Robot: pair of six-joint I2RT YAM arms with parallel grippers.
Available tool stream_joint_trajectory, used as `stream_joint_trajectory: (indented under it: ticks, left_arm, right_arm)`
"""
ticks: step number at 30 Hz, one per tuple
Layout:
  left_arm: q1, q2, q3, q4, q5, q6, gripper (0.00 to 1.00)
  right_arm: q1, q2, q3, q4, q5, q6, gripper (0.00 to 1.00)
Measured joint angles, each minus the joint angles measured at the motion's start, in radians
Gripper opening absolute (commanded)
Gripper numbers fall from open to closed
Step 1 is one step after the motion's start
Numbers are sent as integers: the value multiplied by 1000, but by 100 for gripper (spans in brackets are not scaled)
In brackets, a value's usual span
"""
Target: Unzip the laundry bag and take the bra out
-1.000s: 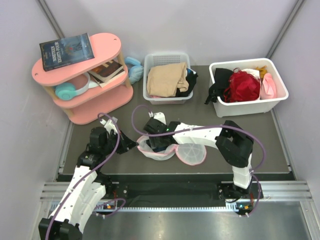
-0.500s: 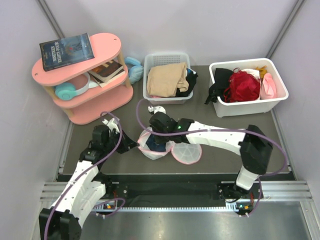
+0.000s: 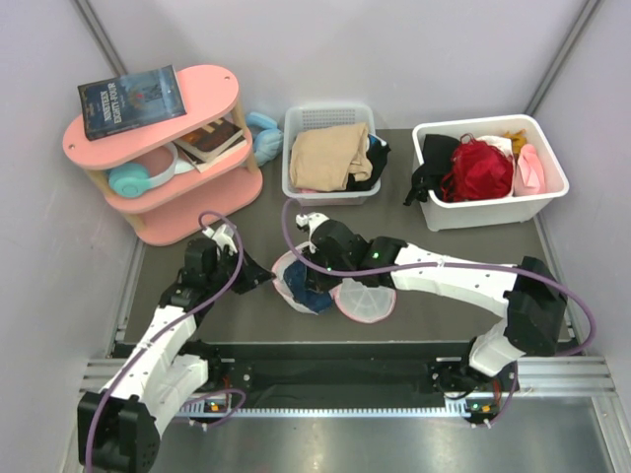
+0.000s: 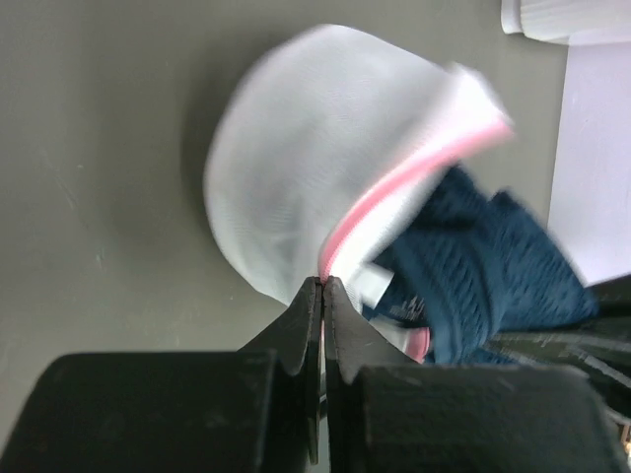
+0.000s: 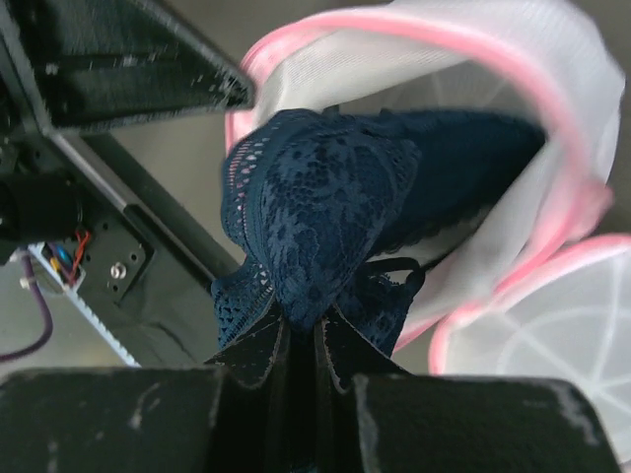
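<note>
The round white mesh laundry bag (image 3: 296, 286) with pink zipper trim lies open on the dark table, its lid (image 3: 363, 300) flapped to the right. My left gripper (image 3: 266, 279) is shut on the bag's pink rim (image 4: 394, 192). My right gripper (image 3: 317, 268) is shut on the navy lace bra (image 5: 315, 212) and holds it up out of the bag's opening (image 5: 493, 108). The bra also shows in the left wrist view (image 4: 493, 276), half out of the bag (image 4: 296, 177), and in the top view (image 3: 308, 285).
A pink shelf (image 3: 158, 158) with books and headphones stands at the back left. A white basket (image 3: 330, 187) with tan cloth is at the back middle. A white bin (image 3: 488, 212) with red and black garments is at the back right.
My right gripper has risen with the bra, drawing it out of the bag. The right arm has stretched out. The left gripper has kept its hold on the rim.
</note>
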Motion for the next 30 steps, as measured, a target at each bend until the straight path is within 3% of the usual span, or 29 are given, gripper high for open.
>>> stream_joint_trajectory:
  ticks: [11,16,23,30]
  left_arm:
    - [0,64,19,51,-5,-26,0]
    - [0,67,19,56,-5,-26,0]
    - [0,61,19,55,-5,-25,0]
    - [0,33,4,55,-6,-25,0]
  right_arm:
    - [7,0,-26,-34,-119,-53,0]
    - [7,-19,10,-79,-60,-39,0]
    - [-9,-138,183,-99,82,-18,0]
    - [-135,-282,315,-134,146,-36,0]
